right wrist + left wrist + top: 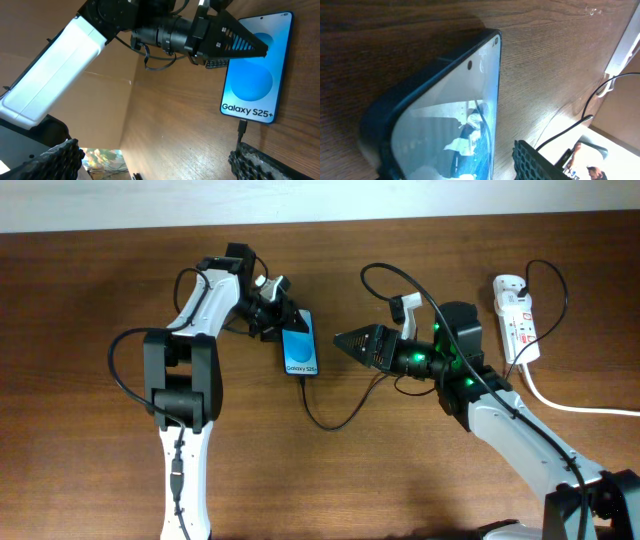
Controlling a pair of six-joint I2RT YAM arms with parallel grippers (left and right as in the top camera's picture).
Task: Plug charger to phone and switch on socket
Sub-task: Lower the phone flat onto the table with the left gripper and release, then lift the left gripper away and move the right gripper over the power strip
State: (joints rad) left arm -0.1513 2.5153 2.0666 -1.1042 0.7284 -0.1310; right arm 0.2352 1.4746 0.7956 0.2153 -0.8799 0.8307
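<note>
The phone (301, 350) lies flat on the table, its blue screen up. It also shows in the right wrist view (257, 70). The charger cable (330, 423) loops from the phone's bottom edge toward my right arm, and its plug tip (242, 127) meets the phone's bottom port. My left gripper (280, 318) is open at the phone's top left corner. The phone (450, 130) sits between its fingers with a gap to the right finger (540, 162). My right gripper (345, 340) is open and empty, just right of the phone. The socket (515, 315) lies at the far right.
A thick white cord (570, 405) runs from the socket off the right edge. Black robot-arm cables arc above both arms. The wooden table (100, 300) extends bare to the left and front. The socket's edge shows in the left wrist view (625, 45).
</note>
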